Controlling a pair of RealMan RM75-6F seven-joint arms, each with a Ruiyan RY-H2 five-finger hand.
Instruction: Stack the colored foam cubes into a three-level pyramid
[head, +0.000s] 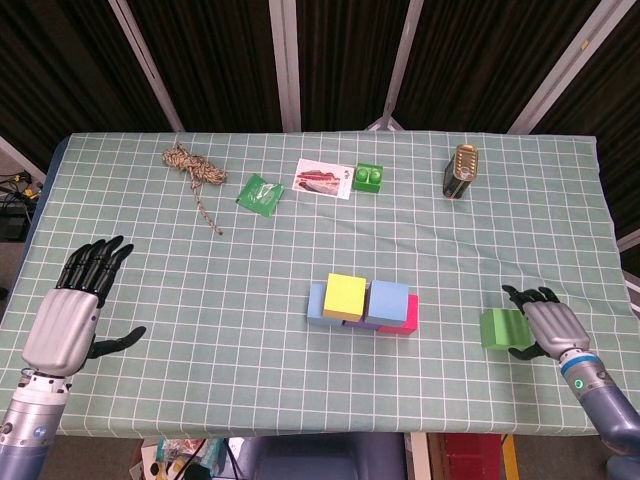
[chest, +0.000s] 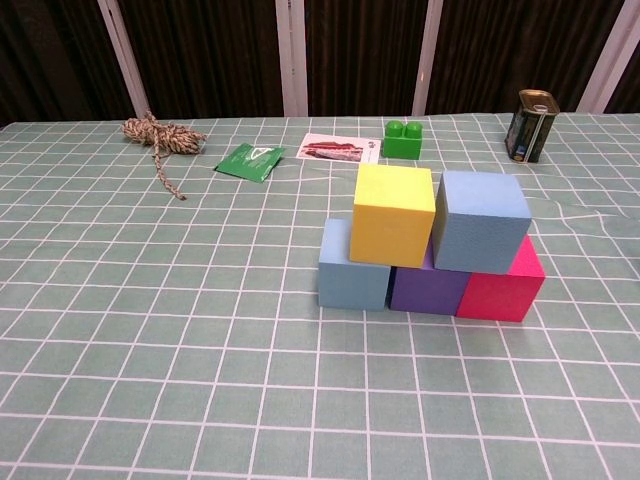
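Fingers of the right hand (head: 548, 325) curl around the green cube (head: 497, 329) at the table's right edge, while the left hand (head: 72, 310) hangs empty with fingers spread. Well left of the green cube, the yellow cube (chest: 393, 213) and a blue cube (chest: 481, 220) sit atop a blue, purple and pink row.

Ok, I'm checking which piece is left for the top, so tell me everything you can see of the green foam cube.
The green foam cube is a plain matte block of soft-looking foam, unmarked, sitting flat on the checked tablecloth near the table's front right edge, well apart from the stacked cubes. Only the head view shows it. The right hand is against its right side, dark fingers curling around it, though whether it truly grips the cube is unclear.
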